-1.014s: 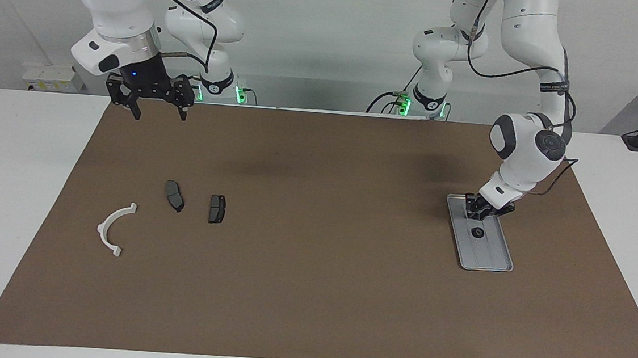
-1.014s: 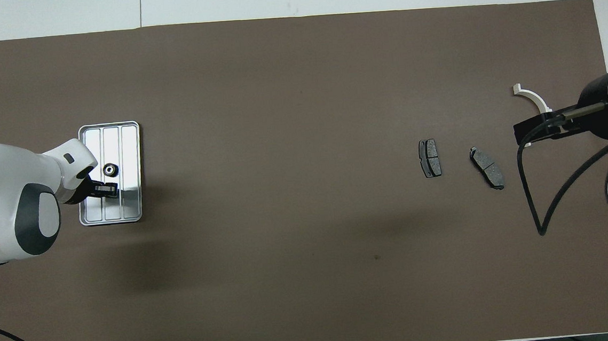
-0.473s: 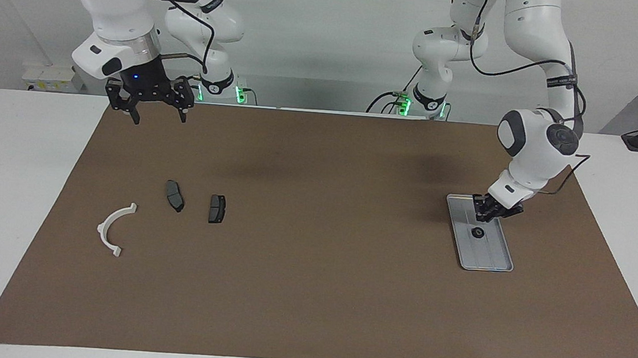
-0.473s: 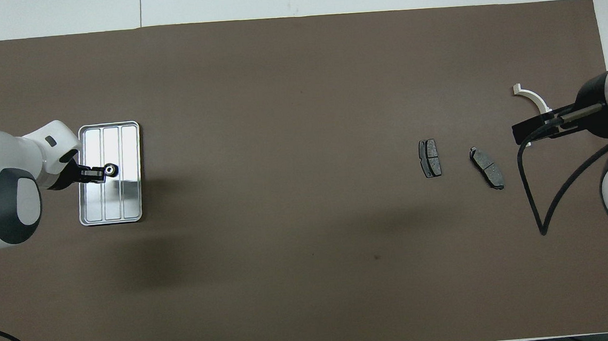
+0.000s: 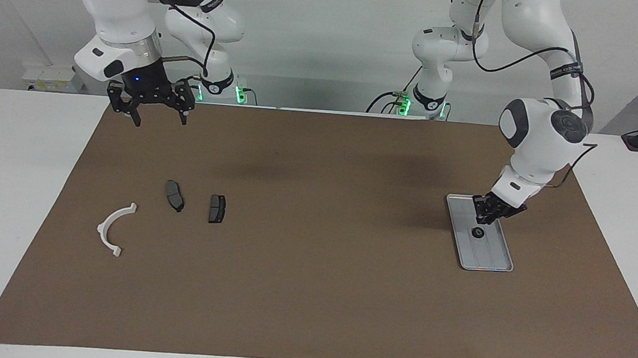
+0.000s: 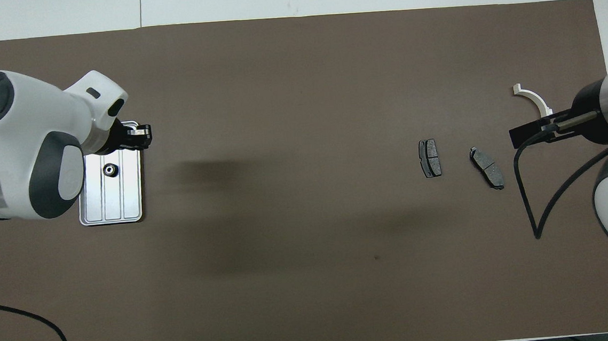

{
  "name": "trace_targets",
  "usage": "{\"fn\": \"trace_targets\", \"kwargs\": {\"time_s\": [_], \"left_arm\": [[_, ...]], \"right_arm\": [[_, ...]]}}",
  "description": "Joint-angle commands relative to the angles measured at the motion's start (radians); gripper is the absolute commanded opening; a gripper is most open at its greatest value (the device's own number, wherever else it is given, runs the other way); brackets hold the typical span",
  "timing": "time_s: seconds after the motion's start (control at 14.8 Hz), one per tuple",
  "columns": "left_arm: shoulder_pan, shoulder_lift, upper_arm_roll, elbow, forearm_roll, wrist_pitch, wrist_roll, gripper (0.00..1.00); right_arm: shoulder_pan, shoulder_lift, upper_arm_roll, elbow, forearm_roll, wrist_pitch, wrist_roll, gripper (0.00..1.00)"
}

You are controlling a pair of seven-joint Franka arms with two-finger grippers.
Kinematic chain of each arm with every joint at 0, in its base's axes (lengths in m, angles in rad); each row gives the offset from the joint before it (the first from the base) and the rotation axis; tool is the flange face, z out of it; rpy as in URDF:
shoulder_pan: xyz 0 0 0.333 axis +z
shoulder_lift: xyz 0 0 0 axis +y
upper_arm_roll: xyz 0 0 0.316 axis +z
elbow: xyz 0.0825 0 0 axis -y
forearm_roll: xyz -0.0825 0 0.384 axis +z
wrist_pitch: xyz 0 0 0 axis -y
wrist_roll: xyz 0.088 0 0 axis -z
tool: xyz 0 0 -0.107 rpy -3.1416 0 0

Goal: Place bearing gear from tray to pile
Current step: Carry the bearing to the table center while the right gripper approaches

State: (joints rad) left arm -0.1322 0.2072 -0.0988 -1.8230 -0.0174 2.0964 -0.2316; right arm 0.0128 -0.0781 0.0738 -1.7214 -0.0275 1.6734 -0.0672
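The bearing gear point(image 5: 478, 232), a small dark ring, lies loose in the silver tray point(image 5: 496, 262) at the left arm's end of the mat; the overhead view shows the gear point(image 6: 109, 169) in the tray point(image 6: 125, 212) too. My left gripper point(image 5: 487, 215) hangs over the tray, shut on something small. The pile lies at the right arm's end: a white half-ring point(image 5: 114, 228) and two dark pads point(image 5: 174, 195) point(image 5: 217, 208). My right gripper point(image 5: 159, 121) waits open in the air over the mat's edge by the robots.
A brown mat point(image 5: 310, 292) covers the table between the tray and the pile. White table surface point(image 5: 17, 178) borders the mat. Cables trail from both arms.
My left gripper has risen over the tray with its fingers shut on something small; the gear has stayed in place. The right gripper has drifted down slightly.
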Motion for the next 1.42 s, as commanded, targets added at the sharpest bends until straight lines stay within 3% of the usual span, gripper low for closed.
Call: {"fn": "trace_targets", "kwargs": {"time_s": [0.0,0.14,0.34,0.61,1.01,1.35], "left_arm": [[-0.151,0.162,0.019,0.221,0.010,-0.079,-0.196,0.14],[-0.231,0.253,0.018,0.307,0.066,-0.076,-0.322,0.14],[-0.285,0.290,0.017,0.308,0.080,-0.017,-0.391,0.15],[-0.297,0.285,0.017,0.177,0.105,0.174,-0.463,0.17],[-0.305,0.267,0.017,0.077,0.119,0.263,-0.463,0.21],[-0.317,0.264,0.017,0.062,0.129,0.267,-0.466,0.26]], "right_arm": [[0.001,-0.029,-0.002,-0.038,0.026,0.032,-0.026,1.00],[-0.001,-0.029,-0.003,-0.040,0.026,0.035,-0.025,1.00],[-0.002,-0.028,-0.003,-0.069,0.026,0.060,-0.014,1.00],[-0.010,-0.029,-0.003,-0.138,0.024,0.100,0.003,1.00],[0.025,-0.016,0.003,-0.204,0.024,0.179,0.125,1.00],[0.029,0.012,0.003,-0.247,0.024,0.276,0.266,1.00]]}}
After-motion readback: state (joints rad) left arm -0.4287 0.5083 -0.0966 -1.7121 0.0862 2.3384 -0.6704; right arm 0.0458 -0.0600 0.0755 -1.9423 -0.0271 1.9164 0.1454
